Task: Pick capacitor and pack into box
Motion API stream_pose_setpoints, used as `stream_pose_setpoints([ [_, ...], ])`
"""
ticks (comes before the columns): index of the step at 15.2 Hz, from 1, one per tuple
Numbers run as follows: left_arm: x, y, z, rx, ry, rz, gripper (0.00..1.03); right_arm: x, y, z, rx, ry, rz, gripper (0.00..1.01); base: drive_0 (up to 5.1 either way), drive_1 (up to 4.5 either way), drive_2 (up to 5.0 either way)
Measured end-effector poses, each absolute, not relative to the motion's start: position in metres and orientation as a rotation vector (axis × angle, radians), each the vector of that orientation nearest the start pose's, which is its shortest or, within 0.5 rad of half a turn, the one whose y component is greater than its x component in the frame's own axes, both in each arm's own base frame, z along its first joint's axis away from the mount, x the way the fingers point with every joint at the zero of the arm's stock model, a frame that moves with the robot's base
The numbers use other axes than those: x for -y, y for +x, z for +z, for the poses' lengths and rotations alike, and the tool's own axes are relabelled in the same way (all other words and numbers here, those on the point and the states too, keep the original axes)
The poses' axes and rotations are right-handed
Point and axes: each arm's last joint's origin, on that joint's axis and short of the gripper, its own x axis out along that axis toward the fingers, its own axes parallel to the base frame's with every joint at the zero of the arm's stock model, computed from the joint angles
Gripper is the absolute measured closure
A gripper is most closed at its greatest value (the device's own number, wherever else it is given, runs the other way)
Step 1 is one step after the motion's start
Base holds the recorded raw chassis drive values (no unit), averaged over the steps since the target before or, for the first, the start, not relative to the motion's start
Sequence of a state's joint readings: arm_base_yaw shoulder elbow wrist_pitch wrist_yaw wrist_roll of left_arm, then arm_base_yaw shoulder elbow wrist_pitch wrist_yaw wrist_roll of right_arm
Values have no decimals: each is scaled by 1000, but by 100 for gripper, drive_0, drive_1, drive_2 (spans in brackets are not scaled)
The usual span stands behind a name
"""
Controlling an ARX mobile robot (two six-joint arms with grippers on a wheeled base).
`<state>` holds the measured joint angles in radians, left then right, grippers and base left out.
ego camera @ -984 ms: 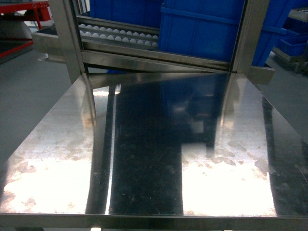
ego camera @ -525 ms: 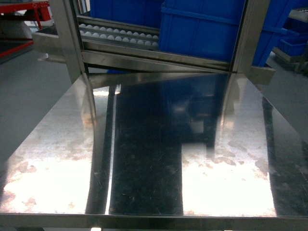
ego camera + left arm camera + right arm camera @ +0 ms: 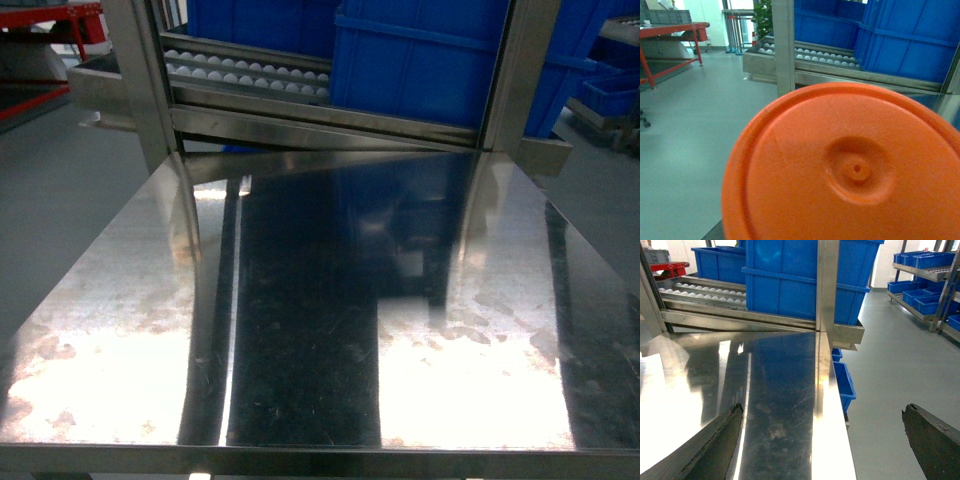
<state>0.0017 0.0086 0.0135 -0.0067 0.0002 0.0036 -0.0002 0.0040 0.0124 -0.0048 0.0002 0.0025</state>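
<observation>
The capacitor fills the left wrist view, its round orange end face right against the lens; the left gripper most likely clamps it. The right gripper hangs with fingers spread wide over the steel table, blue bins beyond.

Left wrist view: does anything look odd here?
Yes. The capacitor's round orange end fills most of the frame, hiding the left gripper. The tub is in no view; the steel table shows only stains. The right gripper is open, holding nothing.
</observation>
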Motion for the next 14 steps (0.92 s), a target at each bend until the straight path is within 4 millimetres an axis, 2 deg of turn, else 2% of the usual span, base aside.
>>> stream_pose_setpoints([
  [14,0,97,167,-1,4,2,59,0,97,167,3,2,0,3,0,0,0],
])
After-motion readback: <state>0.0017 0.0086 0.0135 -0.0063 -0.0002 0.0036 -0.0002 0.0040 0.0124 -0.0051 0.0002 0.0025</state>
